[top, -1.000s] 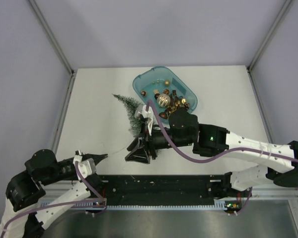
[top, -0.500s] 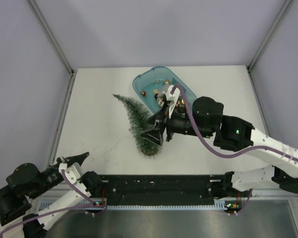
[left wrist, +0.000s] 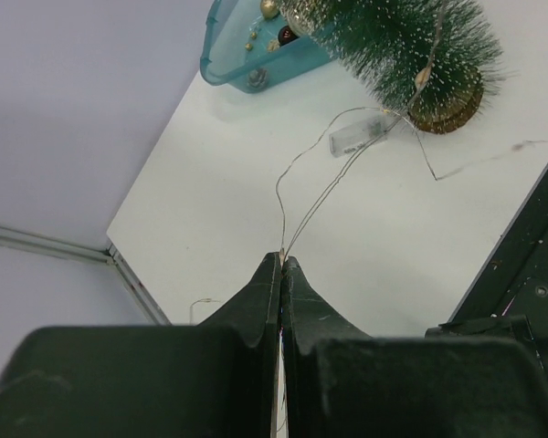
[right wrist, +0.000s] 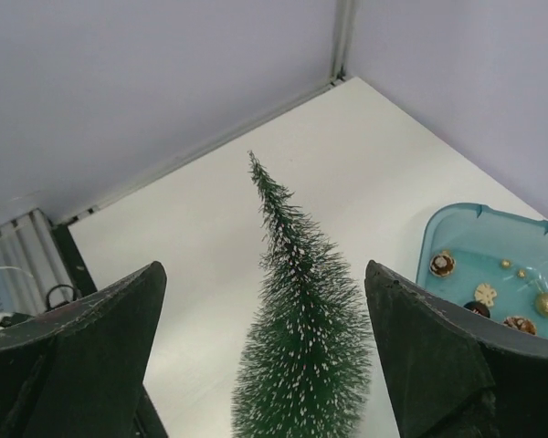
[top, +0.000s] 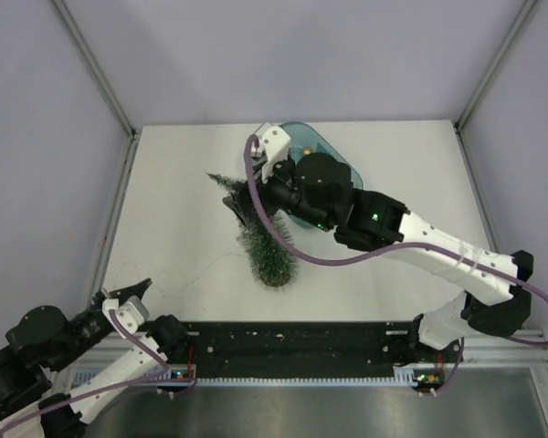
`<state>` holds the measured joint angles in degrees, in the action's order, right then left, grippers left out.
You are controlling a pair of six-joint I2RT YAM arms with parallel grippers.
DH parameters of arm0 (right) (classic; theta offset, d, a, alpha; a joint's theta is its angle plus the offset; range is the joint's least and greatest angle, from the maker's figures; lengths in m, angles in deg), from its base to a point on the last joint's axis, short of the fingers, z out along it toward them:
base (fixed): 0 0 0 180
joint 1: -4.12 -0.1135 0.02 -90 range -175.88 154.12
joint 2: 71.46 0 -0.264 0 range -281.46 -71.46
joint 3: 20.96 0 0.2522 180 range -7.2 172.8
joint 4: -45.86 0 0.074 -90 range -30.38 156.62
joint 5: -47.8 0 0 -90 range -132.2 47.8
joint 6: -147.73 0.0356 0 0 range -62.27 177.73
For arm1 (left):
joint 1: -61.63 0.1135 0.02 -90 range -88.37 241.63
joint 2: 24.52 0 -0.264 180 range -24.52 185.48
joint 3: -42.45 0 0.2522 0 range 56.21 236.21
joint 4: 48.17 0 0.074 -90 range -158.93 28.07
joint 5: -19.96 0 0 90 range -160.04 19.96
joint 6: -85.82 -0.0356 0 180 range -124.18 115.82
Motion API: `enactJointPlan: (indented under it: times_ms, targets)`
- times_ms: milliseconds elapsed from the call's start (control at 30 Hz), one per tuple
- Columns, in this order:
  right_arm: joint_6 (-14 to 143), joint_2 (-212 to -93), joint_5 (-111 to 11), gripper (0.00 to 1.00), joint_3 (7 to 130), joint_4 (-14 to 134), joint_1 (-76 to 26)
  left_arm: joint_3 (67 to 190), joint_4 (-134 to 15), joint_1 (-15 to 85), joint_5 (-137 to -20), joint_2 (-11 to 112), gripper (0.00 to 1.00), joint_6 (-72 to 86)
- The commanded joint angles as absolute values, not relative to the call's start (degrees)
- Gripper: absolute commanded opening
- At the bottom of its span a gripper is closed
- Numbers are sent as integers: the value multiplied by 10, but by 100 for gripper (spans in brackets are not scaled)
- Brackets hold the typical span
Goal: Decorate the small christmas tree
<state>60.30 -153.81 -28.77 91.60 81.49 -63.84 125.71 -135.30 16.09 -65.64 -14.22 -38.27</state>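
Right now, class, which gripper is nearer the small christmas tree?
Right. The right gripper, open, is at the small christmas tree; the left gripper, shut on a wire, is far off near its base.

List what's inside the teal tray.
Small gold and brown ornaments lie in the teal tray. From above the right arm covers most of it; the rest cannot be seen.

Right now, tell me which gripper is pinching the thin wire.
The left gripper: its jaws are shut on the thin wire, while the right gripper stands wide open, holding nothing.
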Motion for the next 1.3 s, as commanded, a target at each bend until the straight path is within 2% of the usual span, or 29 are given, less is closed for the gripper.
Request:
enactJointPlan:
  times_ms: [0, 167, 400, 667, 1033, 1100, 1267]
  targets:
    - [535, -1552, -256, 90, 911, 761, -643, 1243, -1373, 158, -612, -177, 0, -378]
    - [489, -1565, -228, 93, 903, 731, -652, 1207, -1370, 149, -570, -204, 0, -349]
    - [457, -1596, -232, 93, 921, 718, -653, 1191, -1303, 122, -432, -171, 0, -276]
    - [448, -1652, -275, 89, 990, 760, -652, 1205, -1291, 69, -417, -93, 0, -209]
    - [440, -1701, -221, 71, 1033, 778, -651, 1305, -1357, -13, -432, 51, 0, -161]
    - [447, -1701, -221, 64, 1034, 783, -647, 1306, -1373, -14, -454, 66, 0, -164]
    - [476, -1701, -228, 37, 1039, 795, -635, 1286, -1341, -14, -460, 83, 0, -170]
